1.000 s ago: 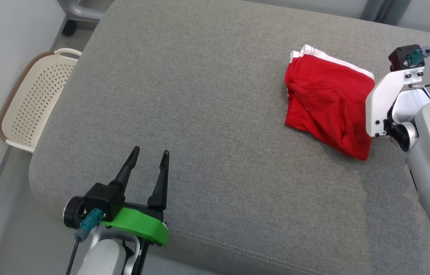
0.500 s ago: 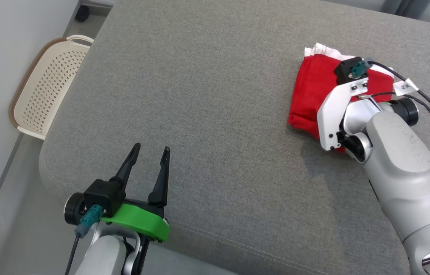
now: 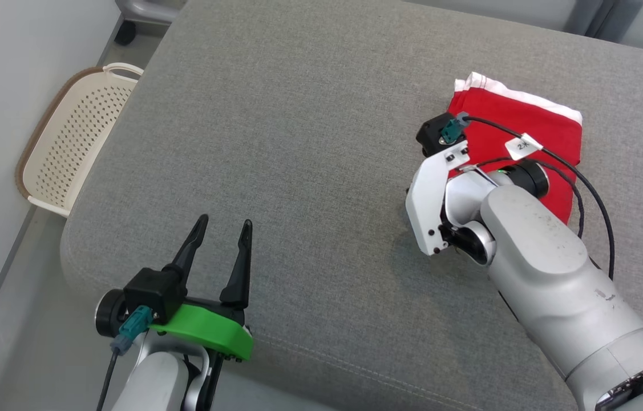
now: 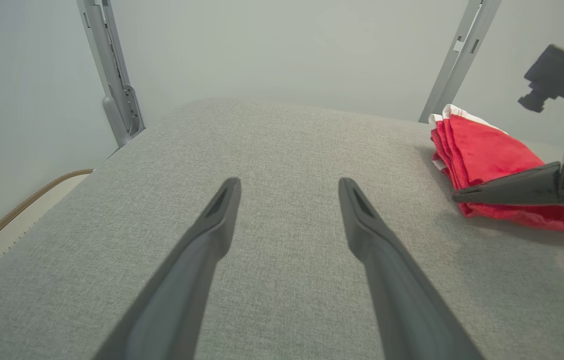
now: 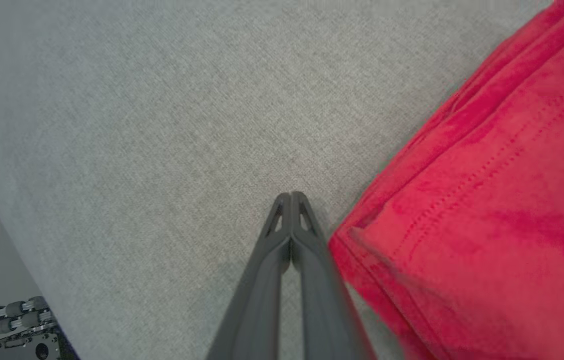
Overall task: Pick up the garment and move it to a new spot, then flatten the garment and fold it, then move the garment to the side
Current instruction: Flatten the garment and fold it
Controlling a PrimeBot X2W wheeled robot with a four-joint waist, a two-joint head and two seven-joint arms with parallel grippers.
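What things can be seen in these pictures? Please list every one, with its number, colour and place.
garment: one, red with white trim, folded, on the cushion's far right part
cushion: one, grey fabric, under the garment and both grippers
basket: one, cream with a brown rim, perforated, on the floor left of the cushion
wheel: one, black, on the floor beyond the cushion's far left corner
metal rails: two, grey, upright behind the cushion
left gripper: one, dark fingers, open, over the cushion's near left edge
right gripper: one, dark fingers, shut, tips beside the garment's edge
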